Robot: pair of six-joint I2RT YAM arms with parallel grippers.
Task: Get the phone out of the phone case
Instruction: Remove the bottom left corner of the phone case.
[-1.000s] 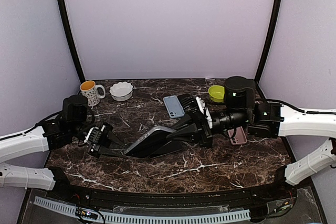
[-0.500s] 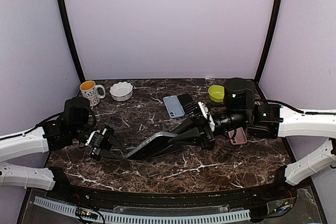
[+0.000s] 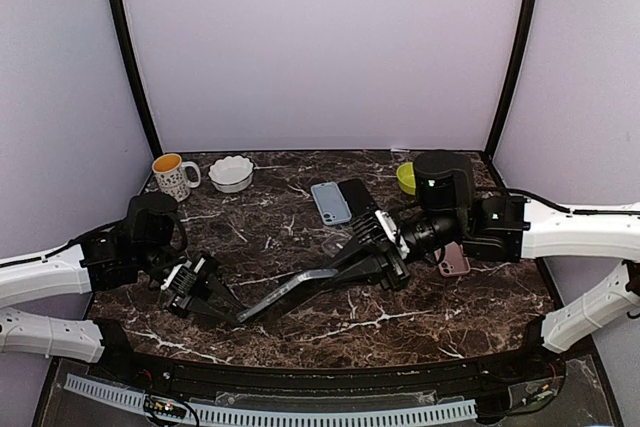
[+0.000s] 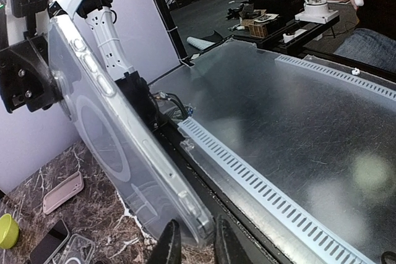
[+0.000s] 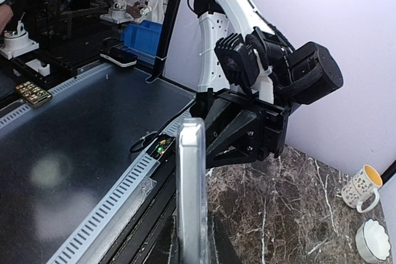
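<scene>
A phone in a clear case [image 3: 290, 290] hangs above the marble table [image 3: 420, 332], held at both ends and turned edge-on to the top camera. My left gripper [image 3: 228, 309] is shut on its lower left end. In the left wrist view the fingertips [image 4: 170, 244] pinch the case's corner [image 4: 201, 222], and the case's back with its ring [image 4: 105, 134] faces the camera. My right gripper [image 3: 352, 265] is shut on the upper right end. In the right wrist view the case's edge [image 5: 192, 177] stands straight up between the jaws.
A mug [image 3: 172, 175] and a white bowl [image 3: 231, 172] stand at the back left. A light blue phone case [image 3: 330, 202] and a black phone [image 3: 355, 193] lie mid-back. A green bowl [image 3: 408, 178] and a pink phone [image 3: 453, 260] sit by the right arm.
Both grippers have rolled the cased phone from already tilted to nearer edge-on. Its left end has dropped lower and the right wrist has shifted a little to the left.
</scene>
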